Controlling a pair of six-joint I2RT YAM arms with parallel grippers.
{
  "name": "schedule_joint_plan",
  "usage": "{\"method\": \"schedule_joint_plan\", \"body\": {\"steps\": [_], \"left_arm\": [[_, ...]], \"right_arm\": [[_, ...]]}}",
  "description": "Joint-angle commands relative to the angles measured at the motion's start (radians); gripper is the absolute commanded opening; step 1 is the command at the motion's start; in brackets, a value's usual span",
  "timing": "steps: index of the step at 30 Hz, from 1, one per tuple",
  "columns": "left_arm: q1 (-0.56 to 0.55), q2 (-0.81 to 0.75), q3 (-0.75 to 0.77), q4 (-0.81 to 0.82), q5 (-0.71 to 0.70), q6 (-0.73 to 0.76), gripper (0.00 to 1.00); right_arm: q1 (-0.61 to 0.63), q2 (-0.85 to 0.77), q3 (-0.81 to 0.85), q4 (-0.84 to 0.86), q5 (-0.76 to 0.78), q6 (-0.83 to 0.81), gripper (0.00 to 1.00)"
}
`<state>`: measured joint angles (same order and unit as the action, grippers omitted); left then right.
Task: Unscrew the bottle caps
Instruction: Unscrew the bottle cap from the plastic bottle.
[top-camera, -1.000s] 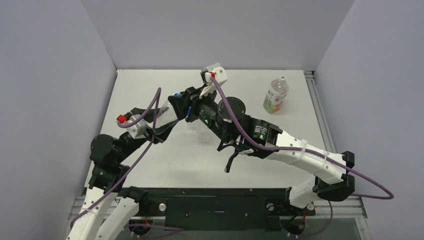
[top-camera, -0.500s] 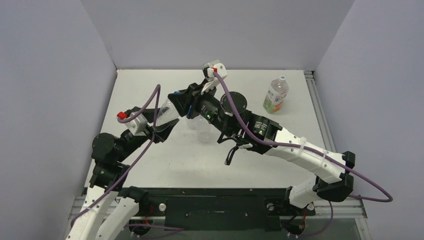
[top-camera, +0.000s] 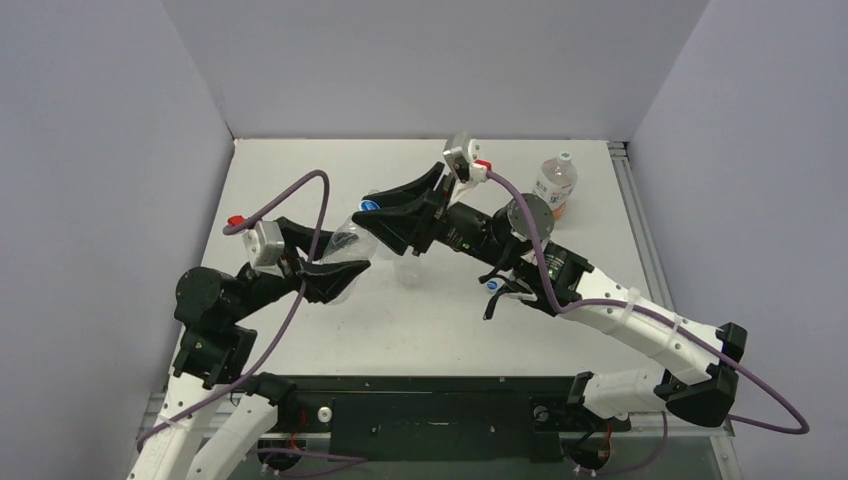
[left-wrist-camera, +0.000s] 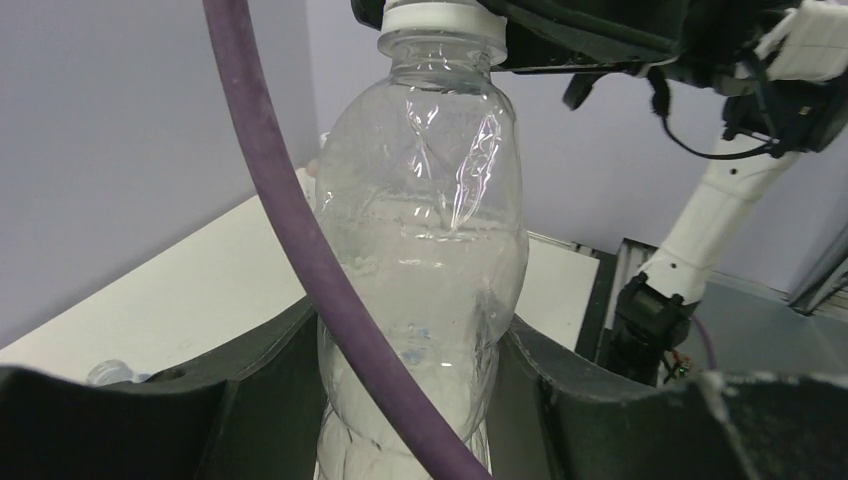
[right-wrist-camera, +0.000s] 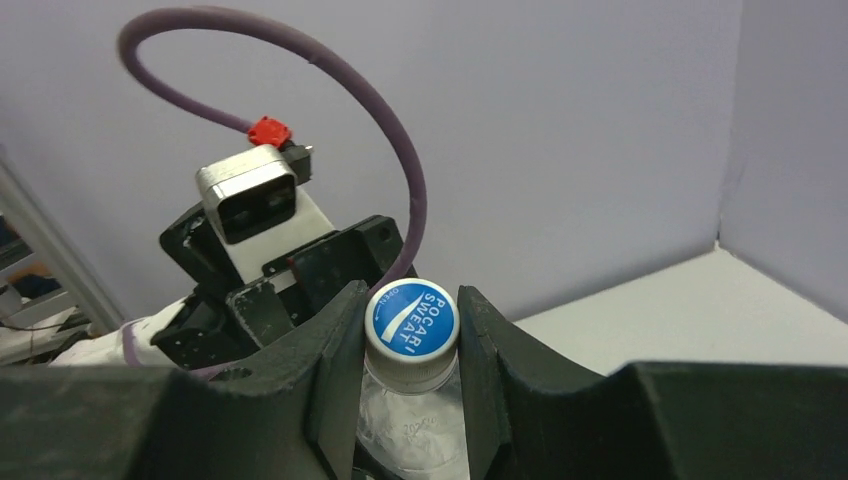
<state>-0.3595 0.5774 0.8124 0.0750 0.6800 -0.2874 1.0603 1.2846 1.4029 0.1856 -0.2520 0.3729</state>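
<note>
Bottle of clear, plain plastic (left-wrist-camera: 430, 230) hangs tilted above the white table (top-camera: 262, 165) near ten o'clock, its body grasped by the left gripper (top-camera: 335, 270). The right gripper (right-wrist-camera: 412, 335) is clenched on its blue-topped round plastic cap (right-wrist-camera: 411, 318) at the upper end, toward one o'clock. A wider orange-and-green-labelled plastic bottle (top-camera: 552, 192) stands upright at two o'clock.

Left claw (top-camera: 342, 270) on bottle (top-camera: 346, 240), right claw (top-camera: 386, 214) on cap (top-camera: 370, 206)
</note>
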Motion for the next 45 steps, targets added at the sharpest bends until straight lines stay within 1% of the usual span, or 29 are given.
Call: {"method": "schedule_joint_plan", "body": {"steps": [1,5,6,8,12,15,17,18,19,20,21,22,23,24,25,26,27,30,32,33,34,35,36,37,38,39,40,42,45], "left_arm": [[0.014,0.007,0.088,0.145,0.022,-0.177,0.12],[0.014,0.019,0.107,0.179,0.1,-0.256,0.12],[0.014,0.02,0.109,0.185,0.119,-0.266,0.12],[0.013,0.022,0.115,0.202,0.136,-0.304,0.12],[0.013,0.022,0.122,0.227,0.167,-0.338,0.12],[0.013,0.019,0.121,0.237,0.174,-0.344,0.12],[0.013,0.016,0.116,0.236,0.174,-0.331,0.12],[0.013,0.015,0.113,0.228,0.17,-0.311,0.12],[0.013,0.012,0.112,0.221,0.162,-0.299,0.12],[0.013,0.01,0.107,0.205,0.153,-0.27,0.12],[0.012,0.008,0.106,0.194,0.131,-0.254,0.11],[0.013,0.006,0.102,0.172,0.119,-0.216,0.11],[0.013,0.004,0.1,0.162,0.088,-0.198,0.11],[0.013,0.001,0.096,0.137,0.072,-0.156,0.11],[0.013,-0.001,0.093,0.125,0.033,-0.131,0.11],[0.013,-0.004,0.087,0.107,0.012,-0.087,0.11],[0.013,-0.007,0.083,0.099,-0.031,-0.044,0.1],[0.013,-0.02,0.051,0.078,-0.11,0.045,0.11],[0.013,-0.031,0.027,0.076,-0.164,0.116,0.11],[0.013,-0.035,0.01,0.077,-0.199,0.155,0.11],[0.013,-0.04,0.003,0.085,-0.216,0.175,0.11],[0.013,-0.041,-0.008,0.087,-0.249,0.211,0.11],[0.013,-0.042,-0.012,0.09,-0.265,0.225,0.11],[0.013,-0.042,-0.016,0.09,-0.3,0.249,0.11],[0.013,-0.04,-0.017,0.091,-0.318,0.258,0.11],[0.013,-0.04,-0.018,0.09,-0.344,0.271,0.11],[0.013,-0.036,-0.017,0.087,-0.35,0.277,0.1],[0.012,-0.032,-0.013,0.078,-0.357,0.281,0.09],[0.011,-0.031,-0.01,0.069,-0.358,0.283,0.09]], "right_arm": [[-0.028,-0.094,-0.046,0.215,-0.192,-0.042,0.0],[-0.051,-0.086,-0.051,0.316,-0.337,-0.003,0.0],[-0.053,-0.08,-0.041,0.345,-0.405,0.017,0.0],[-0.059,-0.058,-0.015,0.374,-0.497,0.043,0.0],[-0.063,-0.017,0.021,0.437,-0.629,0.101,0.0],[-0.063,0.012,0.047,0.442,-0.671,0.122,0.0],[-0.066,0.023,0.07,0.397,-0.662,0.099,0.0],[-0.069,0.024,0.08,0.331,-0.654,0.083,0.0],[-0.07,0.022,0.094,0.297,-0.623,0.047,0.08],[-0.071,0.014,0.098,0.237,-0.604,0.031,0.12],[-0.073,0.008,0.097,0.216,-0.566,0.007,0.25],[-0.075,-0.008,0.094,0.179,-0.544,-0.004,0.35],[-0.075,-0.017,0.087,0.161,-0.501,-0.029,0.54],[-0.075,-0.037,0.083,0.13,-0.476,-0.041,0.62],[-0.075,-0.046,0.073,0.104,-0.419,-0.056,0.73],[-0.075,-0.065,0.069,0.097,-0.388,-0.06,0.75],[-0.075,-0.073,0.06,0.081,-0.319,-0.064,0.77],[-0.074,-0.087,0.083,0.032,-0.166,-0.034,0.79],[-0.068,-0.075,0.108,0.006,-0.027,0.004,0.79],[-0.042,-0.068,0.122,-0.039,0.02,0.002,0.8],[-0.026,-0.05,0.159,-0.069,0.114,-0.012,0.8],[0.03,-0.035,0.186,-0.145,0.171,-0.056,0.79],[0.051,-0.001,0.25,-0.193,0.281,-0.084,0.78],[0.099,0.019,0.282,-0.281,0.339,-0.134,0.76],[0.118,0.064,0.353,-0.321,0.438,-0.149,0.74],[0.143,0.084,0.383,-0.383,0.468,-0.157,0.71],[0.149,0.122,0.434,-0.404,0.504,-0.153,0.67],[0.163,0.153,0.464,-0.431,0.536,-0.138,0.64],[0.176,0.171,0.466,-0.419,0.548,-0.122,0.64]]}}
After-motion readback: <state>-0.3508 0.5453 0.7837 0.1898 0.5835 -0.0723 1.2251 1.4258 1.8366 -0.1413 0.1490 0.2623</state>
